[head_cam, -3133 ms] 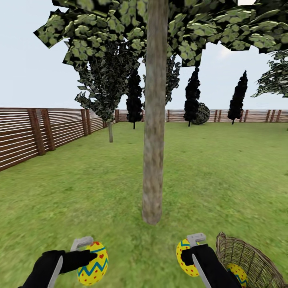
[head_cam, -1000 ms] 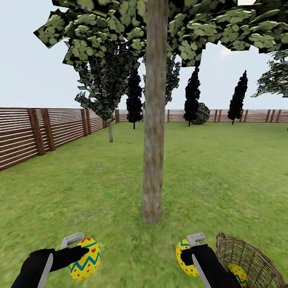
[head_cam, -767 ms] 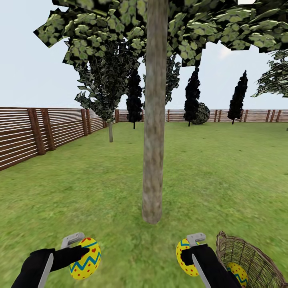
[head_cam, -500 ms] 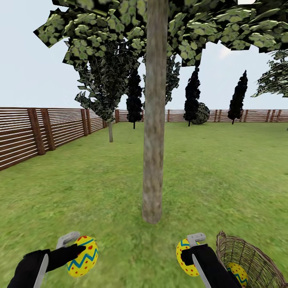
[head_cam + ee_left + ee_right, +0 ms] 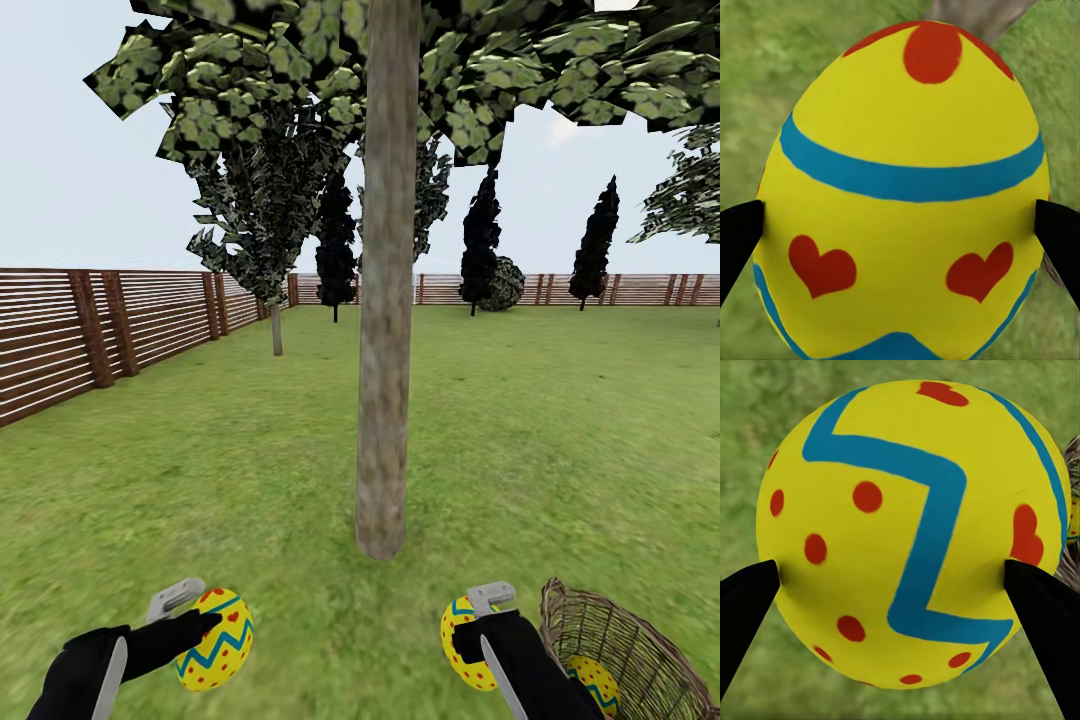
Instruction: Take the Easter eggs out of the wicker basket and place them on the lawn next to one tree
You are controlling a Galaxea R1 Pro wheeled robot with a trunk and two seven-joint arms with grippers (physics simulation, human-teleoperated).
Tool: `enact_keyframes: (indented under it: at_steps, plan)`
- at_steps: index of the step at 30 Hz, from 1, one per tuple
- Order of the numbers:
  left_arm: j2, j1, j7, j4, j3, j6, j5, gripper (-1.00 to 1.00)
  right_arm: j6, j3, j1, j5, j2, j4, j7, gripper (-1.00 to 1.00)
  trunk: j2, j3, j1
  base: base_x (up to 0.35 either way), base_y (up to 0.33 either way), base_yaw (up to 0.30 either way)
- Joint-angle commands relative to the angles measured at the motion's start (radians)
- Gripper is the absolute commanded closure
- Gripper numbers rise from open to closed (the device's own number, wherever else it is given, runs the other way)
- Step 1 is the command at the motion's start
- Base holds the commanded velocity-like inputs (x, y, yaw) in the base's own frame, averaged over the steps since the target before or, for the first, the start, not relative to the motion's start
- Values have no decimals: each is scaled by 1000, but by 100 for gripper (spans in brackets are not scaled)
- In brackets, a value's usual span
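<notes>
Two eggs up, one in the basket (image 5: 625,650)

Each gripper (left (image 5: 195,612), right (image 5: 480,625)) pinches an egg (image 5: 213,640) near the tree (image 5: 385,300); released this high, I reckon they'd roll away.

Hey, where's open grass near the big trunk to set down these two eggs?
Bare lawn lies between the trunk base and both held eggs, left and right. Grass left of the trunk toward the fence is open too. It is crowded near the wicker basket.

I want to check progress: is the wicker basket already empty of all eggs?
No, in the head view one yellow egg lies inside the wicker basket, beside the right gripper, which holds another egg.
</notes>
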Motion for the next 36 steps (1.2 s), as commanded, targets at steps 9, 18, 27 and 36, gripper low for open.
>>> enact_keyframes:
  at_steps: [9,18,27,36]
  plan:
    - [-14,-1,0,1,2,-91,-8,100,5,2,-1,1,1,-1,-4,100,-1,-1,0,0,0,0]
    - [-3,-1,-2,-27,-10,-75,-8,100,3,2,-1,1,1,1,-4,100,-1,-1,0,0,0,0]
    - [-7,-1,0,-29,-4,-3,-11,100,2,2,-1,1,1,1,-4,100,-1,-1,0,0,0,0]
    - [-9,-1,8,-24,-8,-1,-28,100,3,-1,-1,0,0,-1,-4,100,-1,-1,0,0,0,0]
